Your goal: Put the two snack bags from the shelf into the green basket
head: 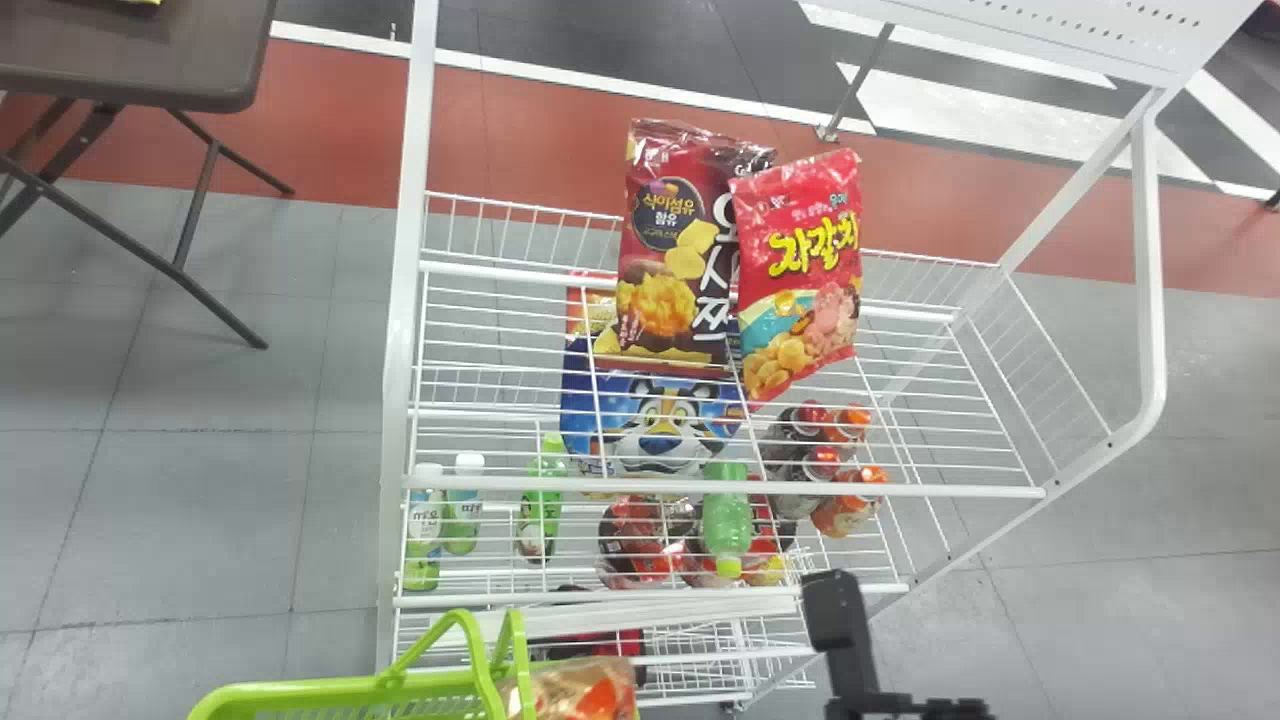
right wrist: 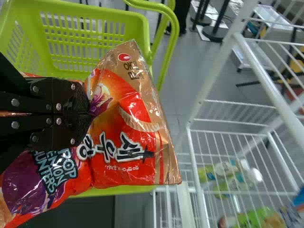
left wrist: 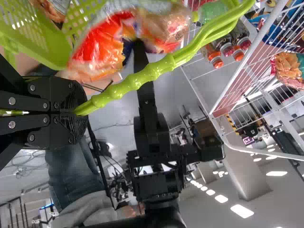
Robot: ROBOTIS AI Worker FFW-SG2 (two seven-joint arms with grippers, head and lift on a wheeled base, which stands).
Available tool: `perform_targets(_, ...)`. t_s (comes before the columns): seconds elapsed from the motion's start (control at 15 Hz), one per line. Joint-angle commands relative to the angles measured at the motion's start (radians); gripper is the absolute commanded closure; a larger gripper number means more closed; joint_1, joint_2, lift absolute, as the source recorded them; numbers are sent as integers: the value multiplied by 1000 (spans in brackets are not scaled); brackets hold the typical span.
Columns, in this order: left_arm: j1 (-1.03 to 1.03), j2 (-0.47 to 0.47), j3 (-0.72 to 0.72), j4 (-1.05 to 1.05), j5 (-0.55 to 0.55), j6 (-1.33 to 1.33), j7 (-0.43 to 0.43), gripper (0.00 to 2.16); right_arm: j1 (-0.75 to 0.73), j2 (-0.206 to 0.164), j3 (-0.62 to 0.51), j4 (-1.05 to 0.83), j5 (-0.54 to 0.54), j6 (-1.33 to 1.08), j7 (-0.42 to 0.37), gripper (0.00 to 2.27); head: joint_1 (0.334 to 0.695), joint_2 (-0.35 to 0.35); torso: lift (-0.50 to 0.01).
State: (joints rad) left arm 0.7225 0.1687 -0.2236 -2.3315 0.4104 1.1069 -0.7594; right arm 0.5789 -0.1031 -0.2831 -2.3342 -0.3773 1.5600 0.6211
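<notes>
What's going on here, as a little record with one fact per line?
Left gripper: shut on the basket handle
Right gripper: shut on an orange-red snack bag
Green basket: beside the white wire rack
Held bag: right by the basket; above or inside, I can't tell
Upper shelf: a dark red bag next to a bright red bag
Lower down: bottled drinks
</notes>
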Motion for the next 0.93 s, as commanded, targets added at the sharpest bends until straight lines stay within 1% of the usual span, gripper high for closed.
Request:
perform_targets(0.0,0,0,-2,0,-1,0,0,1804,-2,5,56,6,-17,12,-1,2243,695,-350,-11)
perform_targets(0.13,-2,0,-8,0,-2,0,0,1808,-5,5,94,16,-9,12,-12,2243,695,-350,-11)
perform_targets(0.33,0,0,-11,1,-4,0,0,1804,-53,5,144,159,1,-54,-17,2236,695,-350,-11)
perform_targets(0.4,0,2,-11,1,-4,0,-1,1804,-68,2,150,194,9,-57,-17,1801,695,-350,-11)
perform_targets(0.47,0,2,-11,0,-4,0,-1,1804,-73,0,150,203,23,-82,-14,785,695,-350,-11)
perform_targets(0.53,0,2,-11,1,-4,0,0,1808,-73,-4,142,197,26,-85,-14,-2,695,-350,-11)
perform_targets(0.67,0,3,-11,0,-4,0,-1,1804,-56,-7,105,141,43,-113,-14,22,695,-350,-11)
perform_targets(0.87,0,2,-13,1,-4,0,0,1804,-30,-6,28,36,37,-165,-3,53,695,-350,-11)
